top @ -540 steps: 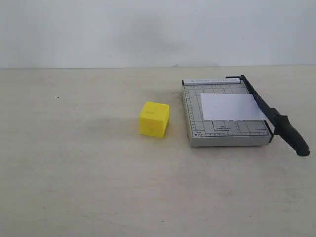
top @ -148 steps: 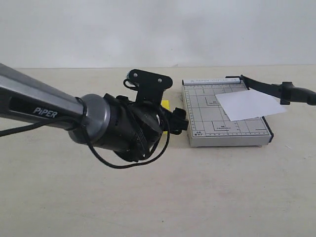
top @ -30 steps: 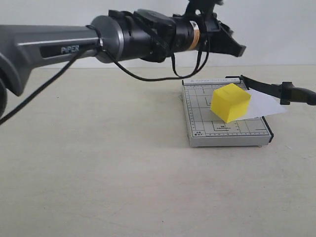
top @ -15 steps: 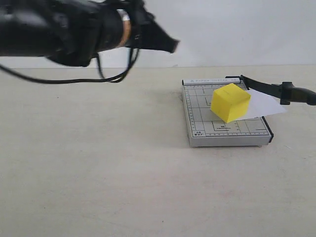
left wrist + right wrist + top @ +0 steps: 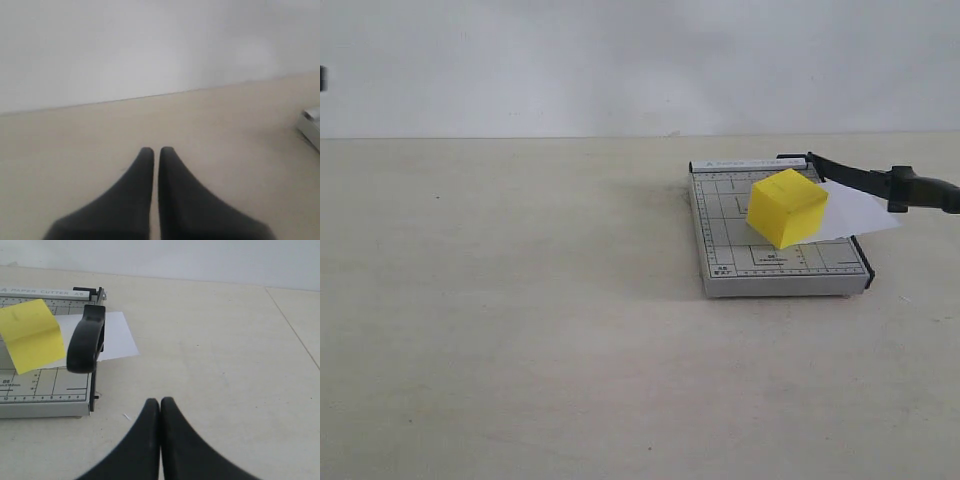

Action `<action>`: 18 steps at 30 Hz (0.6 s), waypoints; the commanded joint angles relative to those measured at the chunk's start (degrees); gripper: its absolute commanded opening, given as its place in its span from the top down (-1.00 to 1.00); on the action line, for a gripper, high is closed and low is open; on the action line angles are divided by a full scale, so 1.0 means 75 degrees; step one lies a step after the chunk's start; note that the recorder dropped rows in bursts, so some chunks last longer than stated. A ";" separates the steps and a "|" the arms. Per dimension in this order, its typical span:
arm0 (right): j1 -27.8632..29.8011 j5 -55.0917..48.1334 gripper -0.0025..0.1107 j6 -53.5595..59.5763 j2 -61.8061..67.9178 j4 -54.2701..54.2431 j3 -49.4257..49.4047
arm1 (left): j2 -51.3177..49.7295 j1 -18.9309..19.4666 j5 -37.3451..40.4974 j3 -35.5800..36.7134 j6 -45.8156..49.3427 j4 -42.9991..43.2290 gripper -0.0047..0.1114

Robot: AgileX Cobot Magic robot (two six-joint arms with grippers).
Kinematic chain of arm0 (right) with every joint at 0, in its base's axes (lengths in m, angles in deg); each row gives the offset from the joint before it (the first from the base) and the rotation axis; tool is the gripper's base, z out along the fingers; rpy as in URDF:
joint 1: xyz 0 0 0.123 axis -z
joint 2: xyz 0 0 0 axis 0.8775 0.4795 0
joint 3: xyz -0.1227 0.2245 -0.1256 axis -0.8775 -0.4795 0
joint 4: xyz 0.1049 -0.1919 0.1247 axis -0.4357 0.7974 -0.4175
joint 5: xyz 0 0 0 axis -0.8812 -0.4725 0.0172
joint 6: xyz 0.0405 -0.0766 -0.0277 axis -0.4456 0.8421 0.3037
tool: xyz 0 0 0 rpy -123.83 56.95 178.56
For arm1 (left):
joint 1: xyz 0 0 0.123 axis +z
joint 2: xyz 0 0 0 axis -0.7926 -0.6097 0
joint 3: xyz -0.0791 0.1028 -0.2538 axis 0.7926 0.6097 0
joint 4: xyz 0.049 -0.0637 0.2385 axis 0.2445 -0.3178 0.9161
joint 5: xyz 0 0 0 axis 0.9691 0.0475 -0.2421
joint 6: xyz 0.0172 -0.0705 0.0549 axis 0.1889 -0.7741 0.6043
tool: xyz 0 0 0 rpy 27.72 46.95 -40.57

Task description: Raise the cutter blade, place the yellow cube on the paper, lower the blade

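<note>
The yellow cube [image 5: 786, 207] rests tilted on the white paper [image 5: 860, 212], which lies across the grey gridded cutter board [image 5: 775, 265]. The cutter blade [image 5: 880, 182] is raised, and its thick black handle hangs out past the board's right side. In the right wrist view the handle [image 5: 86, 340] hovers over the paper [image 5: 117, 335] beside the cube [image 5: 31, 335]. My right gripper [image 5: 160, 400] is shut and empty above bare table, apart from the board [image 5: 45, 390]. My left gripper [image 5: 156, 149] is shut and empty, far from the cutter. Neither gripper shows in the exterior view.
The beige table [image 5: 520, 300] runs back to a white wall. A corner of the board [image 5: 312, 122] peeks in at the edge of the left wrist view. A small dark bit [image 5: 322, 78] shows at the exterior view's left edge.
The left arm has swept away to the left and left the exterior view. The cube, paper and raised blade have not moved.
</note>
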 commanded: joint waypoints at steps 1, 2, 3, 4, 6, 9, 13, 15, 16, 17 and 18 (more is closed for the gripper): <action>0.0010 -0.0060 0.96 -0.0031 -0.0005 0.0037 -0.0014 | 0.0730 0.1820 0.0563 0.0662 -0.0396 -0.0183 0.84; 0.0010 -0.0060 0.96 -0.0031 -0.0005 0.0037 -0.0014 | 0.1005 0.1989 0.0911 0.0906 -0.0445 -0.0166 0.84; 0.0010 -0.0060 0.96 -0.0031 -0.0005 0.0037 -0.0014 | 0.1363 0.2110 0.1459 0.1202 -0.0542 -0.0403 0.84; 0.0010 -0.0060 0.96 -0.0031 -0.0005 0.0037 -0.0014 | 0.1747 0.2125 0.2037 0.1517 -0.0483 -0.0856 0.84; 0.0010 -0.0047 0.96 -0.0001 -0.0005 0.0037 -0.0014 | 0.2830 0.2007 0.3136 0.2311 -0.0038 -0.1898 0.84; 0.0010 0.0193 0.96 0.0033 -0.0005 0.0037 -0.0014 | 0.3725 0.1185 0.3269 0.3380 -0.0019 -0.2310 0.84; 0.0010 0.0177 0.96 0.0033 -0.0005 0.0037 -0.0014 | 0.5746 0.0315 0.2705 0.3774 0.0907 -0.3296 0.84; 0.0010 0.0168 0.96 0.0068 -0.0005 0.0037 -0.0014 | 0.7153 0.0299 0.3185 0.4029 0.0992 -0.3423 0.84; 0.0010 0.0168 0.96 0.0120 -0.0005 0.0037 -0.0014 | 0.7819 0.0299 0.3233 0.4264 0.1104 -0.3224 0.84; 0.0010 0.0168 0.96 0.0211 -0.0005 0.0037 -0.0014 | 0.8416 0.0299 0.3154 0.4507 0.1195 -0.2994 0.84; 0.0010 0.0145 0.96 0.0237 -0.0005 0.0037 -0.0014 | 0.9003 0.0299 0.3132 0.4763 0.1212 -0.2852 0.84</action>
